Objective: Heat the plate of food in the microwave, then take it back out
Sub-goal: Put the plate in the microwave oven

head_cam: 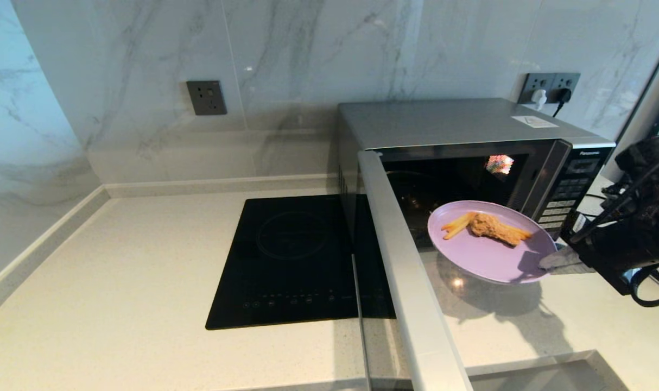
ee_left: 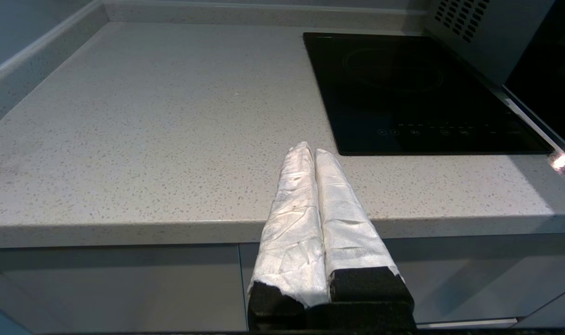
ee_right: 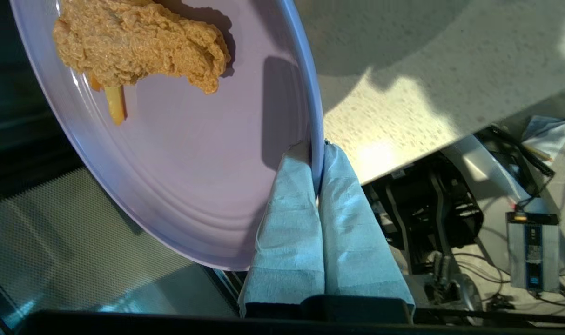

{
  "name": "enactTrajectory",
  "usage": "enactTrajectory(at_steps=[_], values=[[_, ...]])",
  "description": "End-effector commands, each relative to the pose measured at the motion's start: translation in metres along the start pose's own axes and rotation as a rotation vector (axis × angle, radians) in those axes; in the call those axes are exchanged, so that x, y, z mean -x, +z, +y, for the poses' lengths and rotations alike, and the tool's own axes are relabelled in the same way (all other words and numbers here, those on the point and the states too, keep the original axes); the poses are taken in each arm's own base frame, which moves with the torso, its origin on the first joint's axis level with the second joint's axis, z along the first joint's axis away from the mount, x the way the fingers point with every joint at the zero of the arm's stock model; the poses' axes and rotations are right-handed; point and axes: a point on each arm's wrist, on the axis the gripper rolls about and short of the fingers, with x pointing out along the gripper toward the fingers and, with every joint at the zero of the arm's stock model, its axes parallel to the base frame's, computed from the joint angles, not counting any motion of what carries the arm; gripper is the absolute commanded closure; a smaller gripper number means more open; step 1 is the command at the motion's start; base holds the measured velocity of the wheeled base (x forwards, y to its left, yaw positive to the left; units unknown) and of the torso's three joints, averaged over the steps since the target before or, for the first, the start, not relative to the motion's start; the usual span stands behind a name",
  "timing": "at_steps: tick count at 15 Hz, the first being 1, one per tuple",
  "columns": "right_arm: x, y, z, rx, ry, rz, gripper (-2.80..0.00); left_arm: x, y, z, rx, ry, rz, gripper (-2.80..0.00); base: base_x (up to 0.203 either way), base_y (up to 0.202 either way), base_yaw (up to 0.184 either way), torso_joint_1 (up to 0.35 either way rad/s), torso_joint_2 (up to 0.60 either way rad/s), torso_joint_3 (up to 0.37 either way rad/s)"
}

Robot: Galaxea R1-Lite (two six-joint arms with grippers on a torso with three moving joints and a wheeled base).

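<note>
At right of frame, right gripper (head_cam: 549, 262) clamps the plate of food (head_cam: 484, 252) before the open microwave (head_cam: 460, 130); heating status undeterminable; left gripper (ee_left: 309, 151) closed, empty.

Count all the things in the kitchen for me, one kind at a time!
Microwave: 1
Plate: 1
Chicken: 1
Hob: 1
Wall sockets: 3
Grippers (left, right): 2
Fries: too bunched to count
Total without fries: 9

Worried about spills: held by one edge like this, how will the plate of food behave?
The plate of food looks rigid, so it shouldn't flex. The right gripper pinches only its rim, so it may sag or twist. The chicken and fries lie loose and could slide.
</note>
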Motion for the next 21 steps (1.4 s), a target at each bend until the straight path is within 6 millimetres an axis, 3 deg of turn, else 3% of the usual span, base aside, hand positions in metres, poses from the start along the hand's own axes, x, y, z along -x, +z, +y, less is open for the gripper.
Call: enactTrajectory(at_steps=[1, 6, 10, 14, 21], values=[[-0.018, 0.013, 0.01, -0.012, -0.007, 0.014, 0.0, 0.0, 0.0, 0.0, 0.001, 0.0, 0.001, 0.0, 0.0, 0.0, 0.0, 0.0, 0.0, 0.0], [-0.036, 0.031, 0.035, -0.02, 0.032, -0.002, 0.0, 0.0, 0.0, 0.0, 0.001, 0.0, 0.001, 0.0, 0.0, 0.0, 0.0, 0.0, 0.0, 0.0], [-0.066, 0.042, 0.055, -0.021, 0.044, 0.013, 0.0, 0.0, 0.0, 0.0, 0.001, 0.0, 0.001, 0.0, 0.0, 0.0, 0.0, 0.0, 0.0, 0.0], [-0.097, 0.051, 0.066, -0.013, 0.039, 0.03, 0.0, 0.0, 0.0, 0.0, 0.001, 0.0, 0.001, 0.0, 0.0, 0.0, 0.0, 0.0, 0.0, 0.0], [-0.12, 0.068, 0.08, -0.04, 0.069, 0.004, 0.0, 0.0, 0.0, 0.0, 0.001, 0.0, 0.001, 0.0, 0.0, 0.0, 0.0, 0.0, 0.0, 0.0]])
